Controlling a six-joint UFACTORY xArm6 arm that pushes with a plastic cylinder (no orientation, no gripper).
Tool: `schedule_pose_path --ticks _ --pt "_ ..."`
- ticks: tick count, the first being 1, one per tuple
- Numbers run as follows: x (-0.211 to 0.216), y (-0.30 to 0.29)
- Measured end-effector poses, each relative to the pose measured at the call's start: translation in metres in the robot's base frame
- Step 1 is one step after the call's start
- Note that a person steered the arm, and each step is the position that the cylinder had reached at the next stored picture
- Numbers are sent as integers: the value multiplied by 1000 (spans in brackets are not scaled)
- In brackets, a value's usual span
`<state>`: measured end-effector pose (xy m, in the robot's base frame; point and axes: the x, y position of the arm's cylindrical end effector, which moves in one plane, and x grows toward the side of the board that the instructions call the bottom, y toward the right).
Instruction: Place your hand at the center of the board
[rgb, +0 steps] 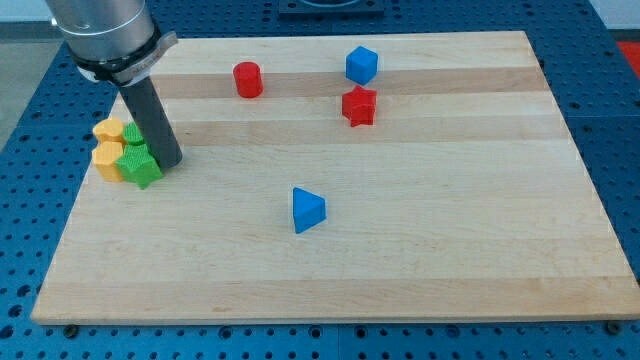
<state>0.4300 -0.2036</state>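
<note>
My tip (169, 162) rests at the left side of the wooden board (420, 270), just right of a cluster of blocks. The cluster holds a yellow block (108, 129), a second yellow block (107, 160), a green block (133, 134) partly behind the rod, and a green star-like block (141, 167) touching or nearly touching the tip. A blue triangular block (307, 210) lies near the board's middle. A red cylinder (248, 79), a red star-like block (359, 106) and a blue hexagonal block (361, 65) sit toward the view's top.
The arm's grey body (100, 30) hangs over the board's top left corner. A blue perforated table (615, 120) surrounds the board.
</note>
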Motion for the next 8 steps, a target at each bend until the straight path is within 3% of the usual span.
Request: schedule_pose_path --ticks 2,6,7,8 --pt "0 21" --pt "-2 217" --pt "-1 237" --pt "-1 220"
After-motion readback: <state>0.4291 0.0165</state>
